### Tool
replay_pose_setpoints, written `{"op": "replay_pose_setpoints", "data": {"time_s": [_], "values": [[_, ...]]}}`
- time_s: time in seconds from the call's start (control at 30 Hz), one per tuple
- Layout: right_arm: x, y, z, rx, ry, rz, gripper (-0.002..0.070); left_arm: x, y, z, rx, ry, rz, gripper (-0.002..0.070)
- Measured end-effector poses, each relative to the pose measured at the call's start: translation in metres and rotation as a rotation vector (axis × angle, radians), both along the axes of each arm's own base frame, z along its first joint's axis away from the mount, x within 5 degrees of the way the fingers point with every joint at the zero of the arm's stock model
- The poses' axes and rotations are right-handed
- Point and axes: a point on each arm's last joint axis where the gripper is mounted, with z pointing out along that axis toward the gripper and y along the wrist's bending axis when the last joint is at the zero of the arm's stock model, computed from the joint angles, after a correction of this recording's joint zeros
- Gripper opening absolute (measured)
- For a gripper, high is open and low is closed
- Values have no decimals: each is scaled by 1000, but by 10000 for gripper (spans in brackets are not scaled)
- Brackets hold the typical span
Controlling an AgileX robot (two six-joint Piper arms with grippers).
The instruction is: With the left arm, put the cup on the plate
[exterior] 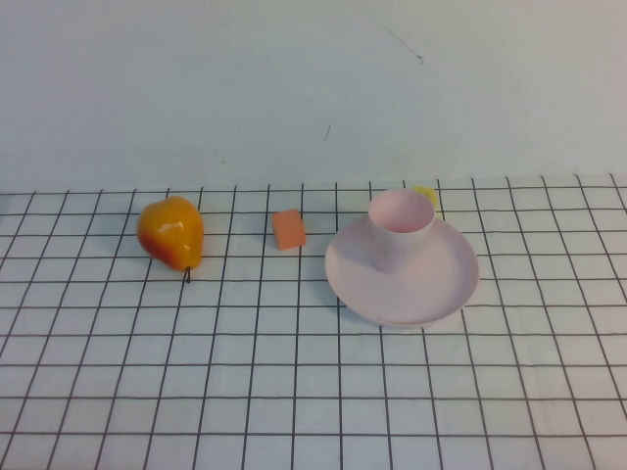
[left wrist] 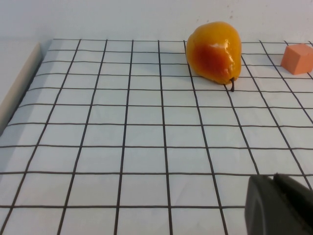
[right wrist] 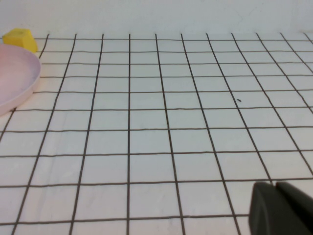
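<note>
Pink on pink tells me most of what matters: the cup (exterior: 401,228) stands upright on the plate (exterior: 446,279), sitting toward the plate's far rim, not centred, with nothing of mine touching it. The plate itself lies right of the middle of the gridded surface (exterior: 294,392), nearer the far edge than the near one. As I judge it, the placing is done, since the cup rests inside the rim and looks steady; what may remain is only for my arms to stay out of the way. Neither arm shows in the high view at all. My left fingers (left wrist: 279,205) appear only as a dark lump at the corner of the left wrist view, low over the left part of the surface, with the pear (left wrist: 215,51) and the orange block (left wrist: 298,58) beyond them toward the far edge; they hold nothing that I can see, and they are shut together. My right fingers (right wrist: 281,208) show the same way in the right wrist view, over the right side, with the plate's rim and a small yellow thing (right wrist: 19,39) beyond; again they are shut together.
</note>
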Motion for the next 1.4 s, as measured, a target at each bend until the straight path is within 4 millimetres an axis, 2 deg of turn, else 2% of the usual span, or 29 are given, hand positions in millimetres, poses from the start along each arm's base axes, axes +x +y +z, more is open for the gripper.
{"op": "replay_pose_setpoints", "data": {"time_s": [0.63,0.9,1.4], "values": [[0,0,0,0,0,0,-2,0,0,0,2,0,0,-2],[0,3,0,51,-3,17,-2,0,0,0,2,0,0,-2],[0,3,0,-11,3,42,-2,0,0,0,2,0,0,-2]]}}
